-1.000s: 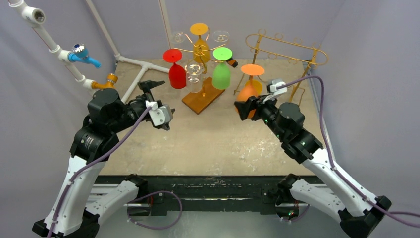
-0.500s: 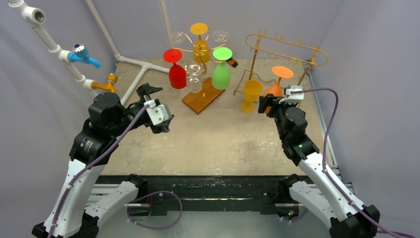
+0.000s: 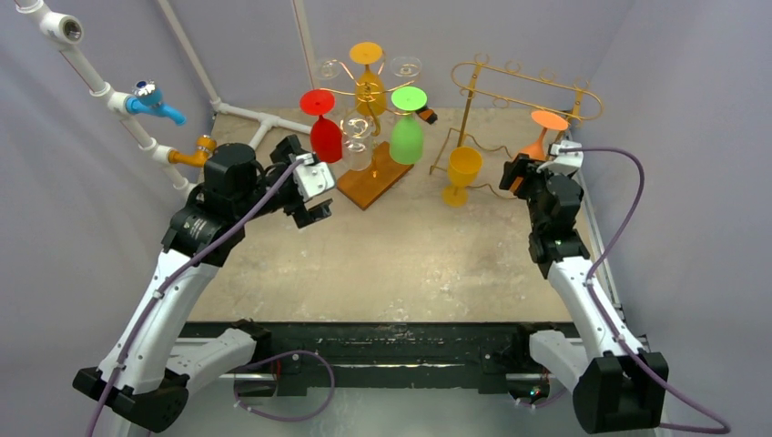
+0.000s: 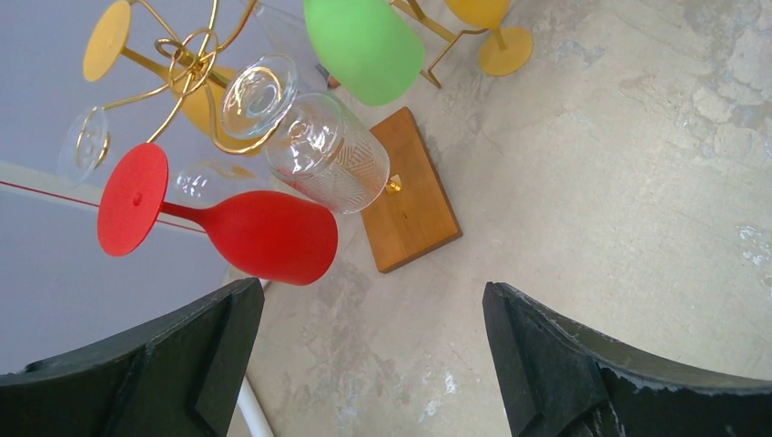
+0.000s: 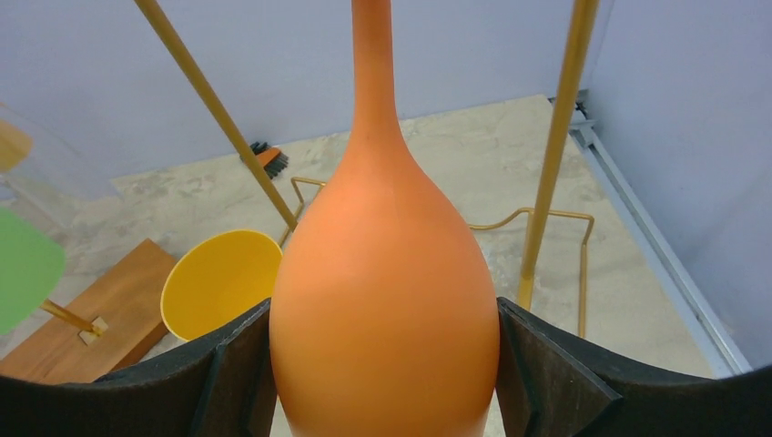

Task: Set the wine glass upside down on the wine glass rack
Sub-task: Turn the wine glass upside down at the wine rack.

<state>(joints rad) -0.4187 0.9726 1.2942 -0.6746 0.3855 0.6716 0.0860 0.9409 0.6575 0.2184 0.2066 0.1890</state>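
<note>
My right gripper (image 3: pixel 521 175) is shut on the bowl of an orange wine glass (image 5: pixel 382 300), held upside down with its foot (image 3: pixel 550 119) up, just below the right end of the empty gold wire rack (image 3: pixel 528 91). In the right wrist view the stem rises between two gold rack posts (image 5: pixel 553 155). A yellow wine glass (image 3: pixel 463 170) stands upright on the table under that rack. My left gripper (image 3: pixel 314 196) is open and empty, near the red glass (image 3: pixel 324 137) that hangs on the other rack (image 3: pixel 369 86).
The wooden-based rack (image 3: pixel 373 177) holds red, green (image 3: pixel 407 137), yellow and clear glasses upside down. White pipes with a blue valve (image 3: pixel 150 98) run along the left wall. The right wall stands close beside the gold rack.
My right gripper has carried the orange glass to the right and down, from beside the yellow glass to under the gold rack's right end. My left gripper has moved down a little.
</note>
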